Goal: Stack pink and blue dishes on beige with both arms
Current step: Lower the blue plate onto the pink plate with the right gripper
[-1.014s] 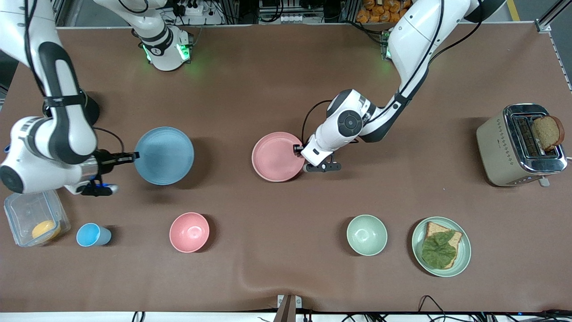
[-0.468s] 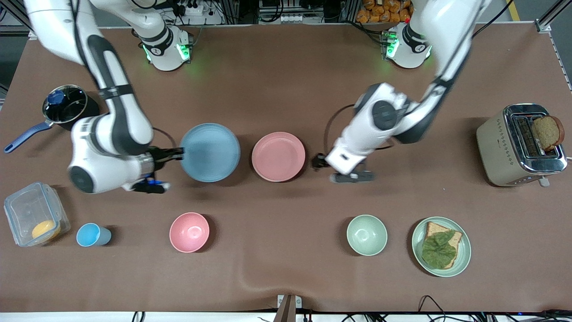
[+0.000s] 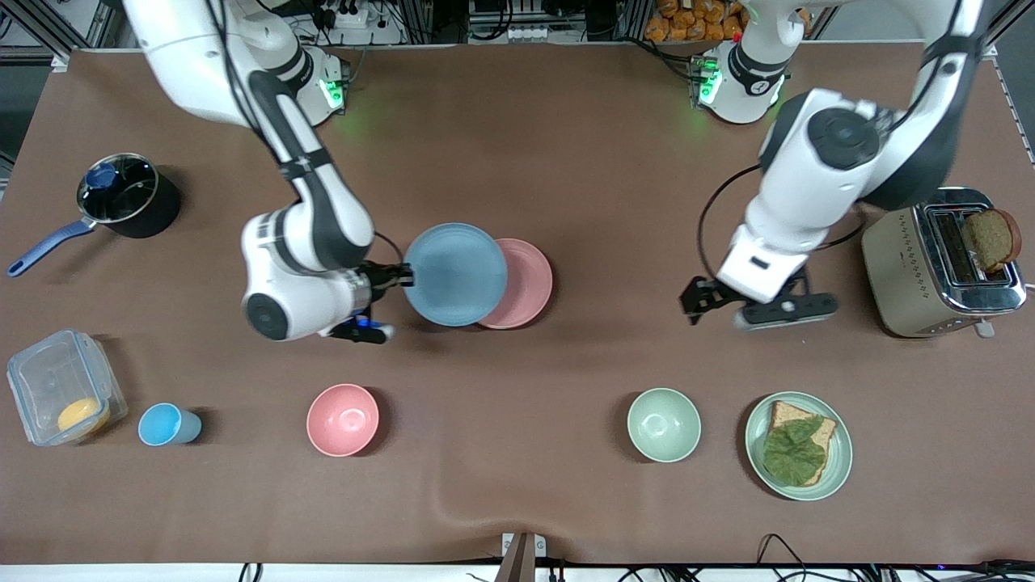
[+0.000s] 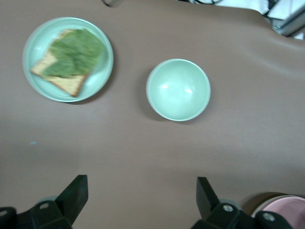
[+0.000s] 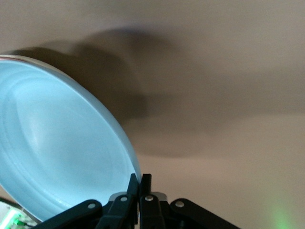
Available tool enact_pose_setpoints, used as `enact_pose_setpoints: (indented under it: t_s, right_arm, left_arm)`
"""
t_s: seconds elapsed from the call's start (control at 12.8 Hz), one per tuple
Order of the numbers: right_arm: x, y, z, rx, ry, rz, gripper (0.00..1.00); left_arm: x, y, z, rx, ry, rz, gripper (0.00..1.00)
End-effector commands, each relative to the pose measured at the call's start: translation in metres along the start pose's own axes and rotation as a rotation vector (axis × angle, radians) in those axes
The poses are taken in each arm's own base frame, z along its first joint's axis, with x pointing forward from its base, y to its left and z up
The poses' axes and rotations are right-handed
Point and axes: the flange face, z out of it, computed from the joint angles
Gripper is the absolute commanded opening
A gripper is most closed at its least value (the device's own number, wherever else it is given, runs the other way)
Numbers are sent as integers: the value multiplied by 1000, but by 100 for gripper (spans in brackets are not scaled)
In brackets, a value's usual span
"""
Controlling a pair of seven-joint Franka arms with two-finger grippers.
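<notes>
My right gripper [image 3: 402, 277] is shut on the rim of the light blue plate [image 3: 455, 275]. It holds the plate in the air, where it covers the part of the pink plate [image 3: 530, 284] toward the right arm's end. In the right wrist view the blue plate [image 5: 62, 152] is tilted, its rim pinched in the gripper [image 5: 139, 180]. The pink plate lies flat mid-table. My left gripper [image 3: 697, 299] hangs open and empty over bare table between the pink plate and the toaster; the left wrist view shows it [image 4: 140, 195] wide apart. No beige plate shows.
Nearer the front camera stand a blue cup [image 3: 166, 424], a pink bowl [image 3: 343, 419], a green bowl [image 3: 664, 424] and a green plate with toast [image 3: 799, 444]. A toaster [image 3: 942, 259] is at the left arm's end. A black pot [image 3: 125, 194] and a clear box [image 3: 65, 396] are at the right arm's end.
The right arm has carried the blue plate across until it overlaps the pink plate. The left gripper has let go of the pink plate and drawn away toward the toaster.
</notes>
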Motion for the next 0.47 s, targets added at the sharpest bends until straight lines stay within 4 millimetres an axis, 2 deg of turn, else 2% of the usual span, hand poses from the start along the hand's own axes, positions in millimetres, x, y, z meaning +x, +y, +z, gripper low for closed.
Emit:
enact_pose_setpoints:
  t_s: [0.0, 0.31, 0.39]
  right_arm:
    - [2, -33, 18, 32, -16, 24, 0]
    - [5, -51, 43, 53, -5, 19, 0]
    - [4, -57, 50, 55, -7, 15, 0]
  left_arm:
    - [12, -12, -49, 78, -26, 56, 100]
    - [21, -19, -114, 111, -86, 31, 100]
    - [23, -21, -125, 112, -86, 26, 100]
